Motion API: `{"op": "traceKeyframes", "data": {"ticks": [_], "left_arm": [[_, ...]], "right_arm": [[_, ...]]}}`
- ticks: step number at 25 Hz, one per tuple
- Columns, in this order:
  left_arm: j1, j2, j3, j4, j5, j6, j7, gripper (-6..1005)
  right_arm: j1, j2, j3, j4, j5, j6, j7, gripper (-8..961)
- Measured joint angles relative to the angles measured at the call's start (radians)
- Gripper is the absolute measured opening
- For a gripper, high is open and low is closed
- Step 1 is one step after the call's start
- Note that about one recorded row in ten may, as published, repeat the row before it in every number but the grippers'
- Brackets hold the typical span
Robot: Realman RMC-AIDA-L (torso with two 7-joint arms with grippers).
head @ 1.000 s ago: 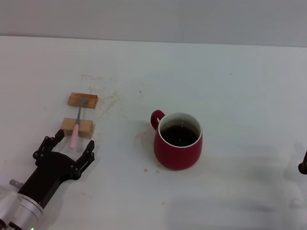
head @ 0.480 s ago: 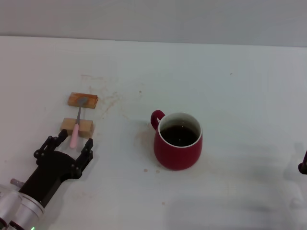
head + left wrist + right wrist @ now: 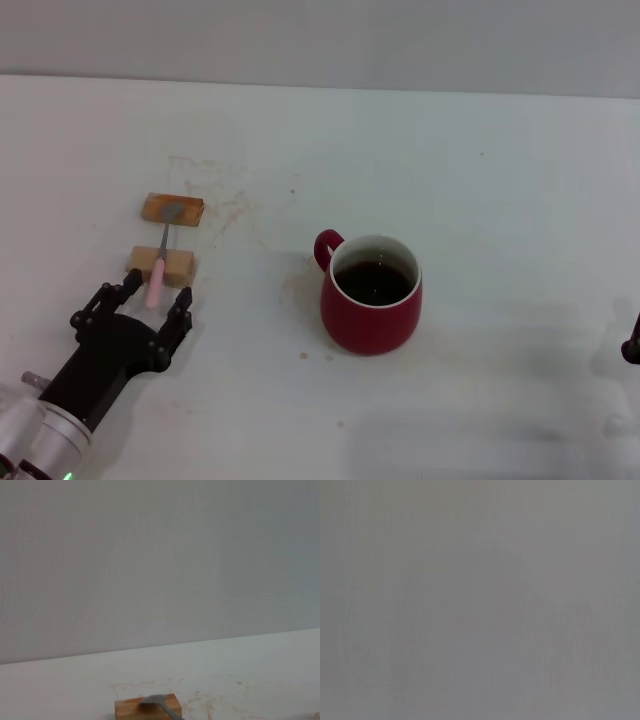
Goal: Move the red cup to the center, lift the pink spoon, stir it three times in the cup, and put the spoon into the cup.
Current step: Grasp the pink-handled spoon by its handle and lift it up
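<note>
The red cup (image 3: 370, 295) stands near the table's middle with dark liquid inside and its handle towards the far left. The pink spoon (image 3: 157, 272) lies across two tan wooden blocks on the left. Its grey bowl rests on the far block (image 3: 173, 209) and its handle on the near block (image 3: 161, 266). My left gripper (image 3: 155, 292) is open at the near end of the handle, one finger on each side. The left wrist view shows the far block (image 3: 147, 707) and the spoon bowl (image 3: 159, 701). Only a dark edge of my right gripper (image 3: 632, 348) shows, at the far right.
The white tabletop (image 3: 480, 180) carries faint reddish stains near the blocks and beside the cup. A grey wall runs behind the table's far edge. The right wrist view is plain grey.
My left gripper has stayed at the spoon's handle end, its fingers a little closer together. The cup, spoon and blocks have not moved.
</note>
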Motion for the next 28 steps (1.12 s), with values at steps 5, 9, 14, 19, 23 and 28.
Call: {"op": "traceKeyframes", "data": {"ticks": [5, 9, 14, 19, 23, 28], "left_arm": [[0.001, -0.001, 0.003, 0.0, 0.0, 0.003, 0.003, 567], [0.002, -0.001, 0.002, 0.0, 0.0, 0.002, 0.004, 542], [0.002, 0.0, 0.001, 0.0, 0.0, 0.002, 0.004, 531], [0.002, 0.0, 0.0, 0.0, 0.0, 0.002, 0.004, 523], [0.002, 0.0, 0.0, 0.001, 0.0, 0.002, 0.004, 517], [0.001, 0.0, 0.002, 0.003, 0.0, 0.0, 0.004, 510]], "right_arm": [[0.0, 0.0, 0.0, 0.0, 0.0, 0.0, 0.0, 0], [0.0, 0.0, 0.0, 0.0, 0.0, 0.0, 0.0, 1], [0.0, 0.0, -0.001, 0.0, 0.0, 0.0, 0.0, 1], [0.0, 0.0, -0.001, 0.0, 0.0, 0.0, 0.0, 1], [0.0, 0.0, -0.002, 0.0, 0.0, 0.0, 0.0, 0], [0.0, 0.0, -0.002, 0.0, -0.001, 0.0, 0.0, 0]]}}
